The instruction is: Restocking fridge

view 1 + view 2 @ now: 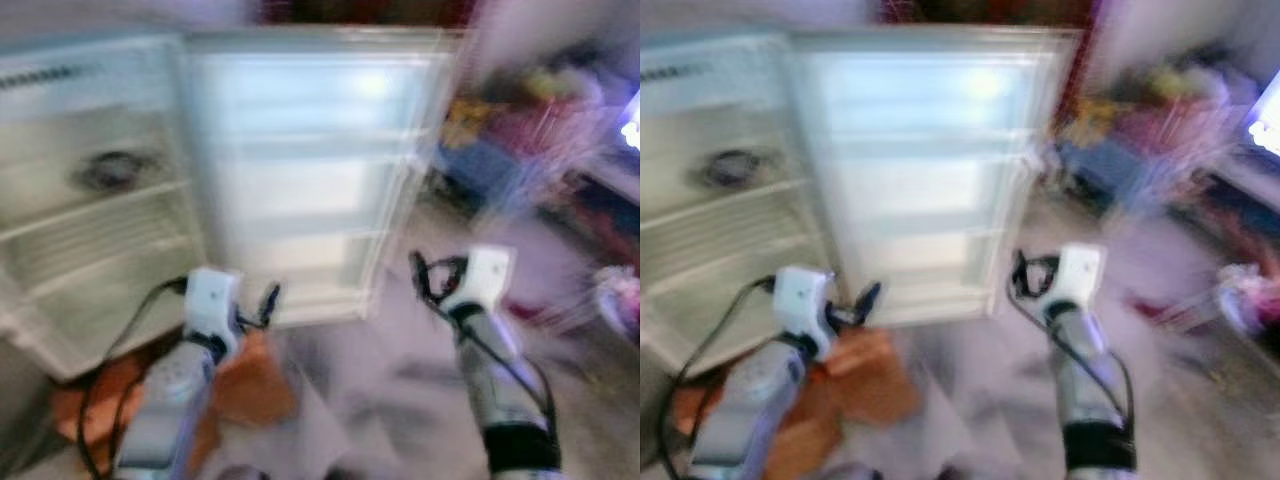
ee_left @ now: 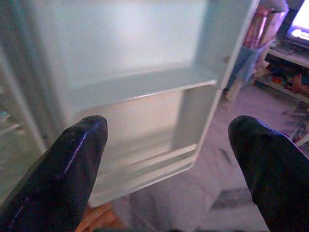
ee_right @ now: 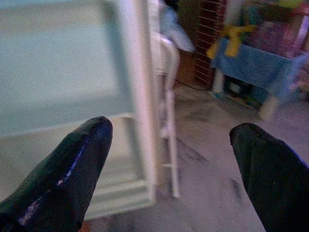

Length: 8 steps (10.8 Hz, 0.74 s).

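Your fridge stands open ahead and to the left, its white door swung wide straight in front of you, a dark item on an inner shelf and something orange on the floor by your left arm. The head views are badly smeared, so you risk clipping the door's edge if you advance without a steady picture. Both the left gripper and the right gripper have their fingers spread wide and hold nothing, short of the door shelves.
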Tool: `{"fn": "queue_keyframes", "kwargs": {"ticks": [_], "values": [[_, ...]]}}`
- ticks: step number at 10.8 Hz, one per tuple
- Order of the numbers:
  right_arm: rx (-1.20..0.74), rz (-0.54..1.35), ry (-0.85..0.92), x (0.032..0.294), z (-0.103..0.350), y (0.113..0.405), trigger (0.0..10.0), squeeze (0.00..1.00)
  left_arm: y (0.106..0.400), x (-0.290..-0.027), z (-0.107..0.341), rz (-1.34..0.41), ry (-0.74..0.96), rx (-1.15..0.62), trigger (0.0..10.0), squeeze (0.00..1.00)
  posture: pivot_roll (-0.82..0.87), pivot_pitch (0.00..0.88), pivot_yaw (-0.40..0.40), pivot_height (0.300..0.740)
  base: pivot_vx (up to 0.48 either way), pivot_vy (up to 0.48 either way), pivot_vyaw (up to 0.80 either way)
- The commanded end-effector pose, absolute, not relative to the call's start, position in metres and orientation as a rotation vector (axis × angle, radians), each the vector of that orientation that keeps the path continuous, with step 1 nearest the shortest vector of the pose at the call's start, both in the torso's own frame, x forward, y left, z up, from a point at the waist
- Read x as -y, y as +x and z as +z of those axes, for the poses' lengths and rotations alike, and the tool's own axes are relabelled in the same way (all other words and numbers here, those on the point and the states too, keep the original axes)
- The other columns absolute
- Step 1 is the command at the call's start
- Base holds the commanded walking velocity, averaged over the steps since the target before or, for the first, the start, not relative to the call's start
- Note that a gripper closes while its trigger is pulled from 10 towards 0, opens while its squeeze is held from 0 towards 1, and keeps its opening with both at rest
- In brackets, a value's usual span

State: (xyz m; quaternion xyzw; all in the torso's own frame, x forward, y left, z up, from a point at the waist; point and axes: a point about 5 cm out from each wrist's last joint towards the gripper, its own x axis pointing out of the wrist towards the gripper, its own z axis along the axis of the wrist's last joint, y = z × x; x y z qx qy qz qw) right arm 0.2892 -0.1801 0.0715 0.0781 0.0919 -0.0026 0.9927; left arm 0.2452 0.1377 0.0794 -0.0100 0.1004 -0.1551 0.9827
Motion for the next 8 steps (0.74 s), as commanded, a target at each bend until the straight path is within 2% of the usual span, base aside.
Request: {"fn": "queue_keyframes", "kwargs": {"ticks": [1,3,4,8], "values": [[-0.166,-0.013,0.150,0.183,0.076,0.291,10.0,0.00,0.245,-0.133,0.081,-0.323,-0.001,-0.193,10.0,0.00,0.06,0.000,-0.042,0.740,0.000,-0.472,0.00],[-0.164,0.005,0.153,0.182,0.077,0.292,10.0,0.00,0.250,-0.141,0.076,-0.231,0.062,-0.223,10.0,0.00,0.06,0.000,-0.041,0.740,0.000,-0.429,0.00],[-0.133,0.069,0.170,0.176,0.082,0.292,10.0,0.00,0.253,-0.151,0.074,-0.144,0.103,-0.235,10.0,0.00,0.06,0.000,-0.036,0.740,0.334,-0.341,0.00],[-0.102,0.128,0.155,0.167,0.088,0.292,10.0,0.00,0.257,-0.160,0.072,-0.081,0.085,-0.268,10.0,0.00,0.06,0.000,-0.029,0.740,0.367,-0.305,0.68]]}}
